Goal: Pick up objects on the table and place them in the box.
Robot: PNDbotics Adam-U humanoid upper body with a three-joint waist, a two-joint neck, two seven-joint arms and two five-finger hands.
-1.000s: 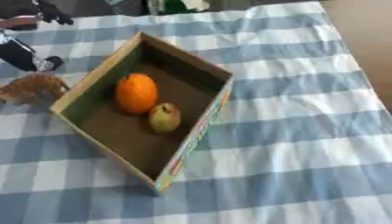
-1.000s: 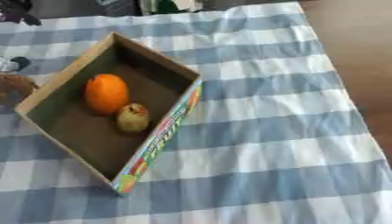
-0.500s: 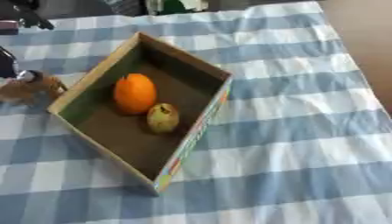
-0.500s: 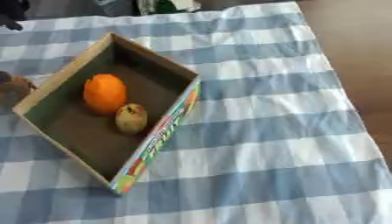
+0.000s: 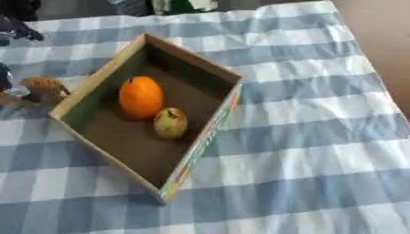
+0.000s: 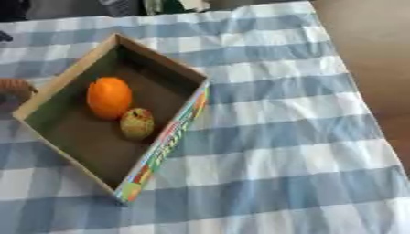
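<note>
Catching only a sliver of the left hand (image 5: pixel 4 78) at the left edge of the left eye view, dark and cut off by the frame. Not being able to tell whether its fingers are spread, pressed together or pinching anything. Seeing nothing of the right hand in either view.

Sitting just beside that sliver, perhaps touching it: a brown, rough-looking rounded object (image 5: pixel 44 89), lying on the cloth outside the box and close against its left wall. Too blurred to name more exactly.

Moving outward to the cardboard box (image 5: pixel 192 60), lying open-topped and turned diagonally on the table, one corner pointing toward the near edge. Holding two fruits inside: an orange (image 5: pixel 141 97) near the middle of the floor, and a smaller yellow-green fruit (image 5: pixel 169 122), apple-like, just beside it on the near side, touching or nearly so.

Showing bright multicoloured print along the box's outer right side (image 6: pixel 164 141): red, green, yellow and blue patches with some lettering, the word "FRUIT" readable.

Spreading under everything, a blue-and-white checked tablecloth (image 5: pixel 320 137), with bare brown surface (image 6: pixel 376 55) showing beyond its right edge. Lying at the far edge, some green and white items (image 5: pixel 184 5), not identifiable.
</note>
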